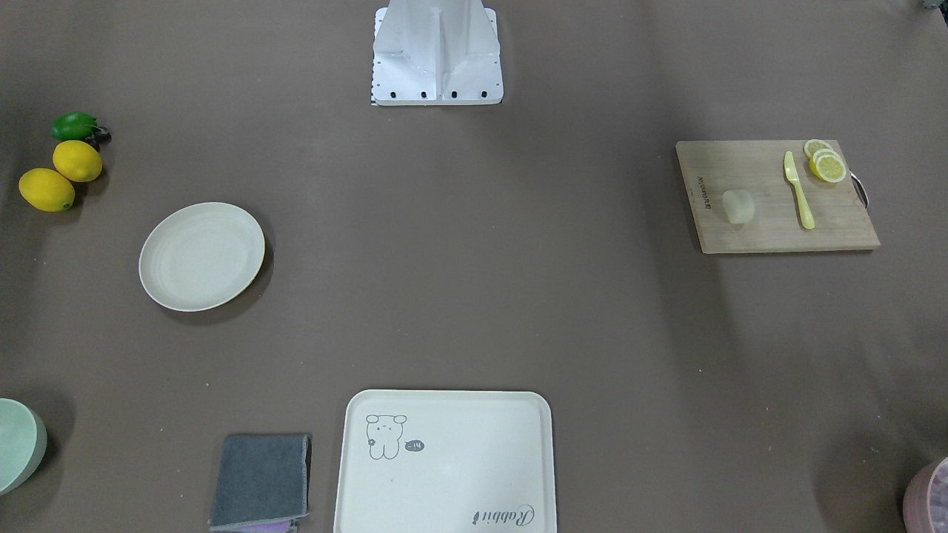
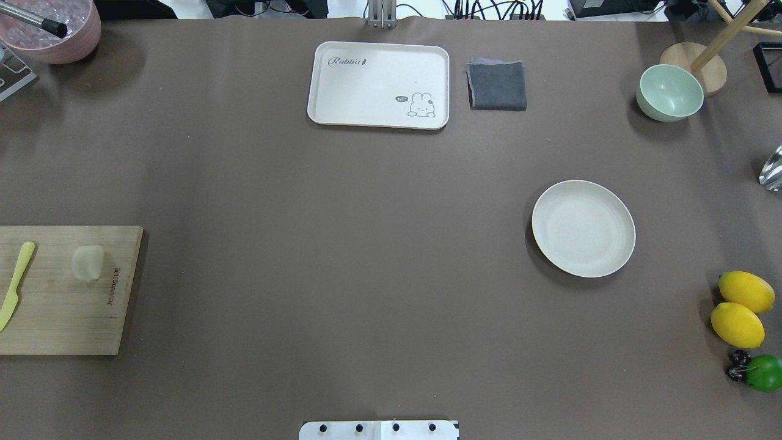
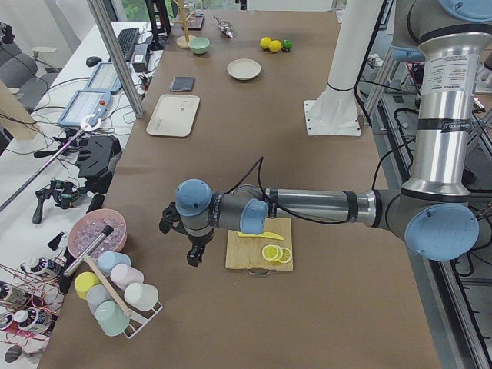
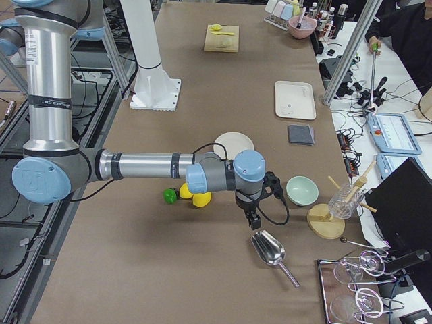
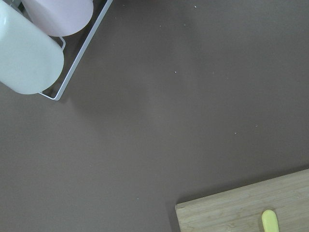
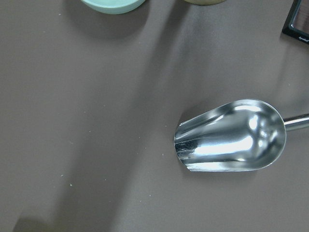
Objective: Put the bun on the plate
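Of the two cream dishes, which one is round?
The plate, near the lemons on the robot's right; the tray with the rabbit drawing is rectangular.
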